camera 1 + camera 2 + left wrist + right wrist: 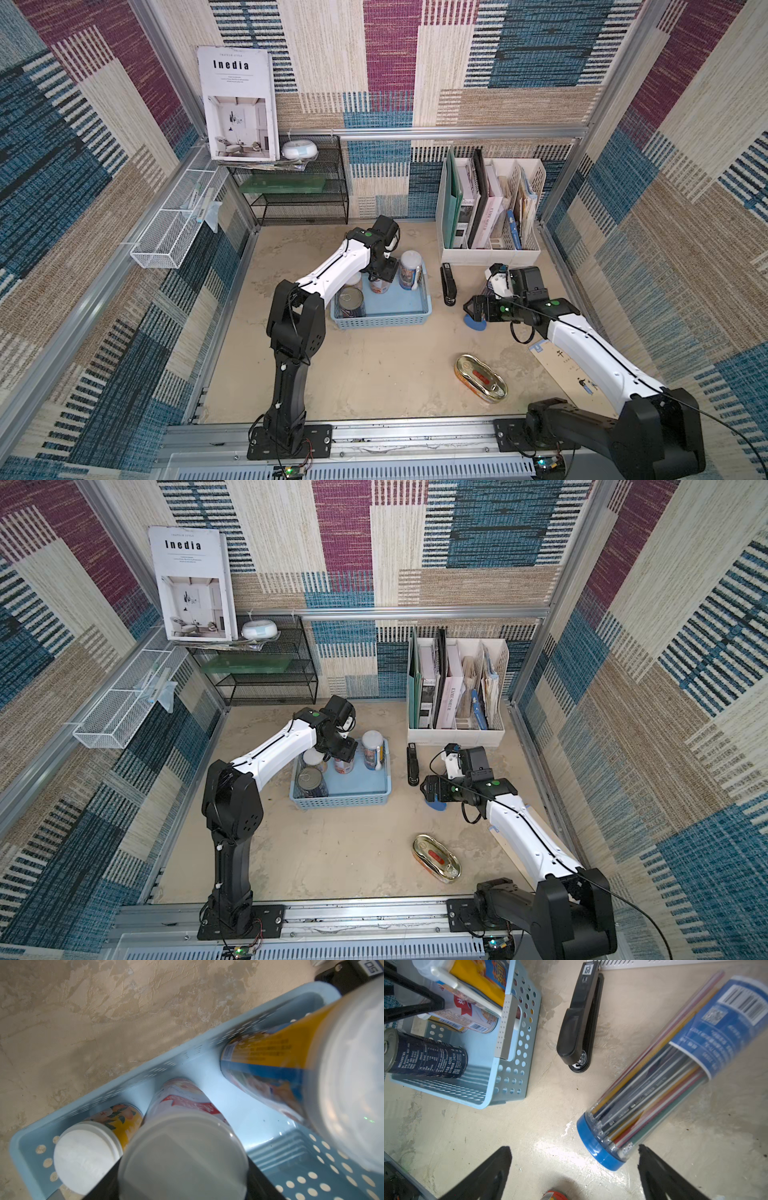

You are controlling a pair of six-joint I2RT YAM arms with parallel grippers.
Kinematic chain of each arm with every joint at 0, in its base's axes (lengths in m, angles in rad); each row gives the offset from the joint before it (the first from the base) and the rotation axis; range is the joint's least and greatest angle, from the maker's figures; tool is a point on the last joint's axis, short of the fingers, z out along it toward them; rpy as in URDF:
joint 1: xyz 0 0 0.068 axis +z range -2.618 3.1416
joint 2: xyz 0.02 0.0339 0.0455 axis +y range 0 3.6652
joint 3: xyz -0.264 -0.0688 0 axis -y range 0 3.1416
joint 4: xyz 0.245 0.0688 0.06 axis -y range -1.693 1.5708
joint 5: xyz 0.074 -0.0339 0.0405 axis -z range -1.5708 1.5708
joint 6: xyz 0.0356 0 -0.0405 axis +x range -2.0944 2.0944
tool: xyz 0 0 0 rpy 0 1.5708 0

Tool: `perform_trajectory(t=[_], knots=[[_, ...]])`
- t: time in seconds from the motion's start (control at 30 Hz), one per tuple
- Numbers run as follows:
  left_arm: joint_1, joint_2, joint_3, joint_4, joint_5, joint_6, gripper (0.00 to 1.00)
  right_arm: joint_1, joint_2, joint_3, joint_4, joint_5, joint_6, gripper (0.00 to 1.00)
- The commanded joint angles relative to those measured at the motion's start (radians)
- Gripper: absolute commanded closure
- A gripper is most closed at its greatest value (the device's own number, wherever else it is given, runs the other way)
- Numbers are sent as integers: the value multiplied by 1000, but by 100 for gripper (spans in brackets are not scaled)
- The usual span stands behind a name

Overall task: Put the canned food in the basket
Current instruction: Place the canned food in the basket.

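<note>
Now | left jaws clamp red-label can inside basket | right jaws spread, oval tin apart

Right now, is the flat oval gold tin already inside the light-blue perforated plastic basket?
No, the gold tin lies on the bare tabletop, apart from the basket.

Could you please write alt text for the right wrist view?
The right gripper hangs open above the table, a clear blue-capped tube of pencils near its fingertips. Farther off are a black stapler and the light-blue basket holding cans.
</note>
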Motion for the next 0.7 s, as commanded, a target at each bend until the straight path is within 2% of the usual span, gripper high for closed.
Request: perform_trajectory(t=[0.0,0.13,0.23,0.33,0.47,0.57,0.67], knots=[[6,12,17,67,-11,6,63,24,-23,-16,-3,19,17,1],[10,38,31,66,-11,7,51,72,-39,-6,-32,25,29,1],[17,45,25,69,-12,-3,30,116,-7,40,-106,2,19,1],[18,31,-1,88,-4,-13,16,171,19,73,-145,3,21,1],[19,1,-33,107,15,-32,1,224,51,153,-187,108,31,1],[18,-29,-63,117,33,-45,0,233,59,190,-230,193,64,1],[17,-71,-95,128,53,-62,0,234,23,149,-231,213,145,1]])
